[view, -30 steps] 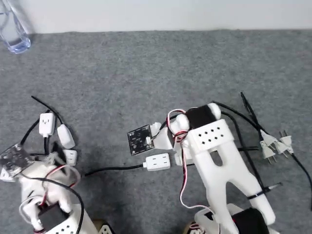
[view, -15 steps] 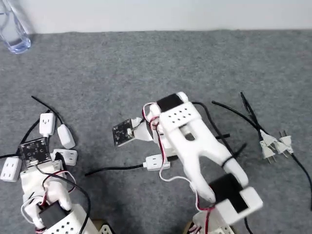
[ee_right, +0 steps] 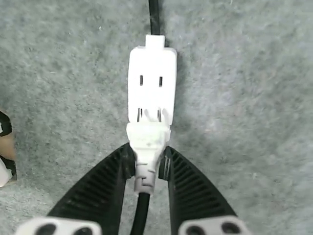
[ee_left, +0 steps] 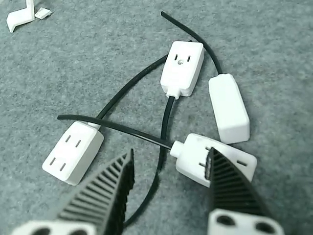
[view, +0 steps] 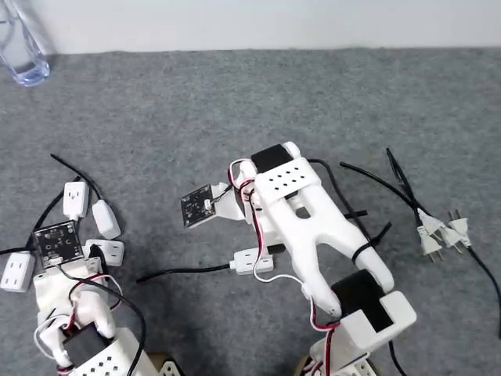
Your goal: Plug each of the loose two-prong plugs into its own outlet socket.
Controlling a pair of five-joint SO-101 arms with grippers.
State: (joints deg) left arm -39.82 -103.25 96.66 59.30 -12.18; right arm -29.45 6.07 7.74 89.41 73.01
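My right gripper point(ee_right: 146, 152) is shut on a white two-prong plug point(ee_right: 147, 139). Its prongs touch the near pair of slots of a white double socket point(ee_right: 151, 83) lying flat on the grey carpet. From above, that socket point(view: 252, 262) lies just under the right arm point(view: 313, 227). Three loose white plugs point(view: 429, 236) point(view: 457, 227) on black cords lie at the far right. My left gripper point(ee_left: 170, 156) hangs open over a cluster of white sockets: a three-hole one point(ee_left: 182, 67), a double one point(ee_left: 73, 152) and another point(ee_left: 215, 159) close under one finger.
A plain white block point(ee_left: 228, 107) lies among the left sockets, with black cords point(ee_left: 132, 93) crossing between them. A clear glass point(view: 22, 47) stands at the back left corner. Grey carpet point(view: 258, 110) covers the table, and more black cords point(view: 391, 184) run by the right arm.
The right arm has swung left and leaned over the middle socket, its wrist board moving left. The left arm's wrist has turned over the socket cluster.
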